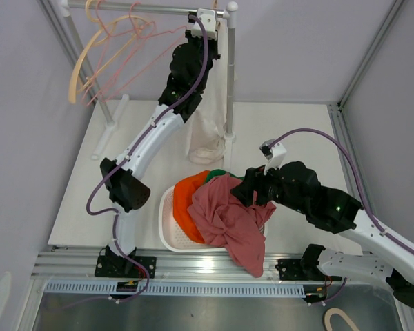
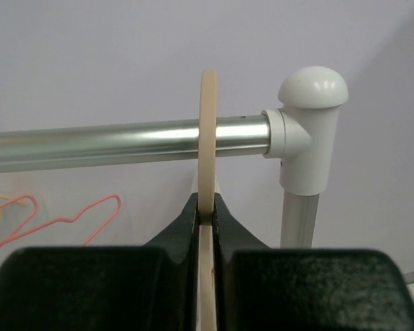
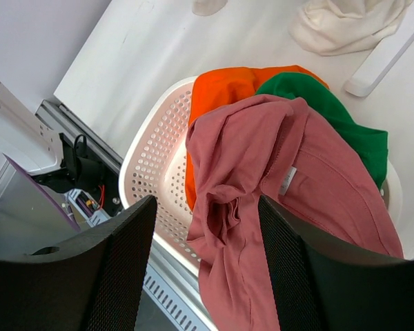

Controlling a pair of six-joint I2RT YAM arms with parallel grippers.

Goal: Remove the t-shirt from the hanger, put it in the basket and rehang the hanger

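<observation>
A cream t-shirt [image 1: 208, 127] hangs at the right end of the metal rail [image 1: 159, 9], its hem bunched on the table; it also shows in the right wrist view [image 3: 345, 24]. My left gripper [image 1: 205, 24] is up at the rail, shut on the cream hanger [image 2: 208, 124], whose hook loops over the rail [image 2: 110, 145]. In the left wrist view the gripper [image 2: 207, 207] pinches the hanger flat between both fingers. My right gripper [image 1: 252, 189] is open and empty, hovering over a dusty-pink shirt [image 3: 262, 158] in the basket, and it shows in its own wrist view [image 3: 207, 262].
A white perforated basket [image 1: 167, 221] near the front edge holds orange [image 1: 186, 196], green [image 3: 345, 124] and pink shirts; the pink one hangs over its front rim. Several empty pink and cream hangers [image 1: 117, 48] hang at the rail's left. The rack's white post [image 2: 307, 138] stands right of the hanger.
</observation>
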